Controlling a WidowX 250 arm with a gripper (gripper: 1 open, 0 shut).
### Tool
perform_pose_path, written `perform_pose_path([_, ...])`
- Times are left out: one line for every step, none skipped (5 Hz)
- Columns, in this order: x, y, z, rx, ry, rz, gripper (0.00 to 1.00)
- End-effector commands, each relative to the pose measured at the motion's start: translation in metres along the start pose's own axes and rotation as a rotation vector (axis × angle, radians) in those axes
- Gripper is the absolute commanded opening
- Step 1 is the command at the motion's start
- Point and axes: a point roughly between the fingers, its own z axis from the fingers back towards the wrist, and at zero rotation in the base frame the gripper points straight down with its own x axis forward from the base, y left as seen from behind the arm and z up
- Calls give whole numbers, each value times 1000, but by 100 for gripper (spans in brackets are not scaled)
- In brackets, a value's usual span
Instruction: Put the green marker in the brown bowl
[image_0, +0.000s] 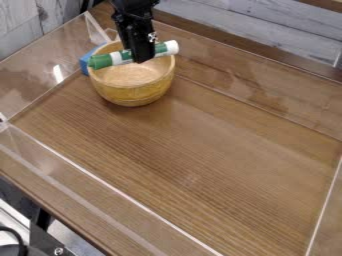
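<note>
The brown bowl (132, 84), light tan wood, sits at the back left of the table. The green marker (112, 57) lies level just above the bowl's far rim, its white end (167, 46) pointing right and its green end left. My black gripper (136, 52) comes down from the top edge and is shut on the marker's middle, hiding the label. Whether the marker touches the rim I cannot tell.
A small blue object (87, 60) peeks out behind the bowl's left side. Clear plastic walls (34, 140) fence the wooden table on all sides. A grey plank wall runs behind.
</note>
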Motion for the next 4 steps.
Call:
perform_pose_path([6, 10, 16, 57, -45, -2, 0])
perform_pose_path([8, 14, 14, 63, -48, -1, 0])
perform_pose_path([9, 17, 12, 70, -51, 0, 0])
perform_pose_path([9, 20, 12, 75, -54, 1, 0])
